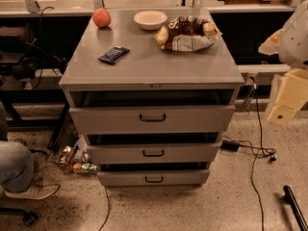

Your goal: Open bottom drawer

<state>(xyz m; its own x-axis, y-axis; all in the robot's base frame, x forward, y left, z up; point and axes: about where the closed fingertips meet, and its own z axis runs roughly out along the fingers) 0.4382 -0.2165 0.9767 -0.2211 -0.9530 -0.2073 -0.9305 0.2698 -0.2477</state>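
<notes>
Your biggest object is the grey metal cabinet (153, 64), standing on the speckled floor (226, 201) in the middle of the view, with its three drawers facing you. The top drawer (152, 120) has the tallest front, the middle drawer (153, 153) sits under it, and the bottom drawer (153, 178) is the lowest and shortest, just above the floor. A dark gap shows above each front.

Your gripper (288, 98) is the cream-coloured piece at the right edge, beside the cabinet's upper right corner and well apart from the bottom drawer. It is fully open. It holds nothing that you can see and touches neither the cabinet nor any handle.

A person's knee and shoe (19, 174) fill the lower left corner. On the cabinet top lie a crumpled snack bag (186, 33), a pale bowl (150, 19), a red fruit (101, 17) and a dark packet (113, 54). The bottom drawer's small black bar handle (154, 179) is at the centre of its front, with nothing on it.
</notes>
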